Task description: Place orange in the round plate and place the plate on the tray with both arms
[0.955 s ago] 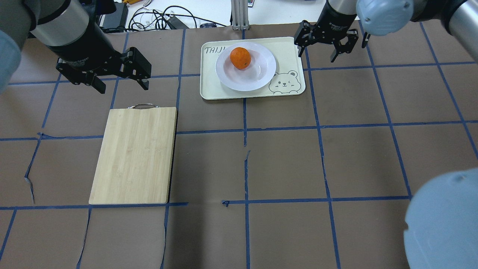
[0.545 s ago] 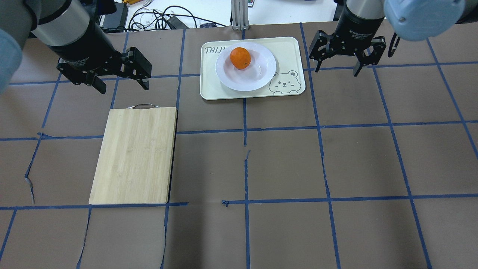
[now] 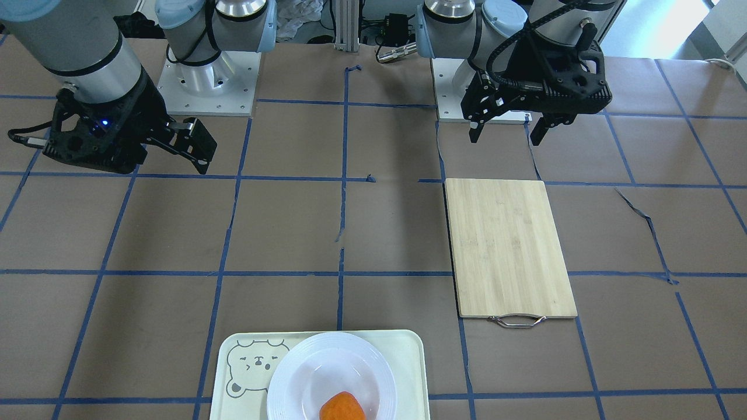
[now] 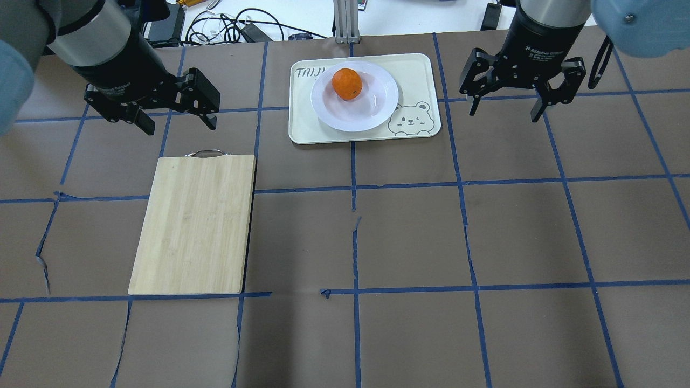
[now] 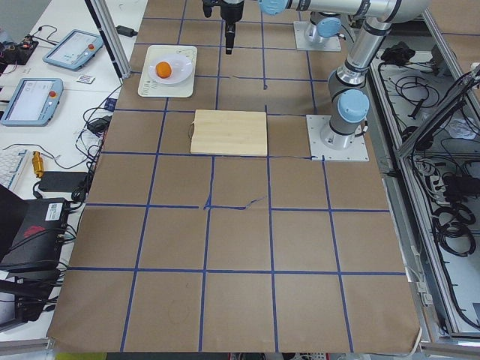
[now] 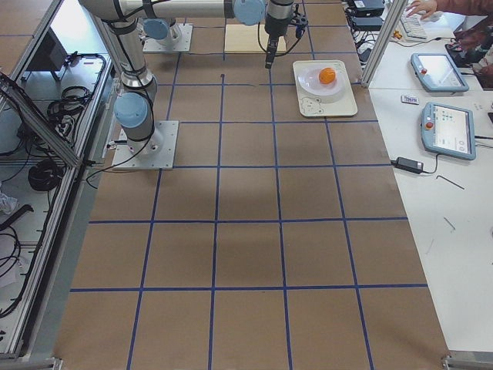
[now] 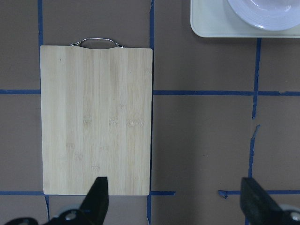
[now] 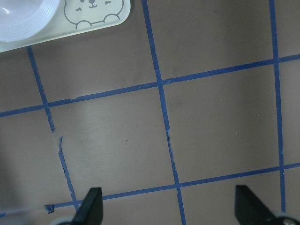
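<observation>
The orange [image 4: 346, 83] lies in the round plate [image 4: 369, 108], off its centre toward the far side. The white plate rests on the cream tray [image 4: 420, 75] at the far middle of the table. My left gripper [image 4: 178, 127] hangs open and empty well to the tray's left, above the table beyond the cutting board. To the tray's right, my right gripper [image 4: 504, 114] also stands open, holding nothing. In the right wrist view, only the tray's bear corner [image 8: 96, 11] and the plate's rim [image 8: 23, 18] show at the top left.
A bamboo cutting board [image 4: 194, 223] with a metal handle lies on the left half of the table. Brown paper with blue tape lines covers the table. Cables and devices sit beyond the far edge. A person's hand rests on the side bench in the exterior right view.
My right gripper has swung to the right and a little nearer, away from the tray's far right corner. The left gripper, plate and orange have stayed put.
</observation>
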Robot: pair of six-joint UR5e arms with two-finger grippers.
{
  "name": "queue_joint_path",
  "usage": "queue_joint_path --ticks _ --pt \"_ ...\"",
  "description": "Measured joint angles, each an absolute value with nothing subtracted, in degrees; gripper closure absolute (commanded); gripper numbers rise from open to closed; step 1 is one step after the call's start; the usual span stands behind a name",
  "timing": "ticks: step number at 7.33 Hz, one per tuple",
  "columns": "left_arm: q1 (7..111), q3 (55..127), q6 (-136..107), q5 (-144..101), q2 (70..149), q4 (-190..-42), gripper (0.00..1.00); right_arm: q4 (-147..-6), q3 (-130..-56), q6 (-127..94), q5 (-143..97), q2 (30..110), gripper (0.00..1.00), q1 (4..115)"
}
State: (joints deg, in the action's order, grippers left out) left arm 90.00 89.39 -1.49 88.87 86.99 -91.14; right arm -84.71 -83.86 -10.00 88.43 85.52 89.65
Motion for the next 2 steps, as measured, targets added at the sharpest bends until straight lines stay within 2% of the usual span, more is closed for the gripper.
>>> queue_joint_path --ticks 2 --pt "89.9 89.5 -1.5 89.0 86.9 -91.2 0.00 -84.6 -84.1 -9.9 88.2 86.4 0.00 89.9"
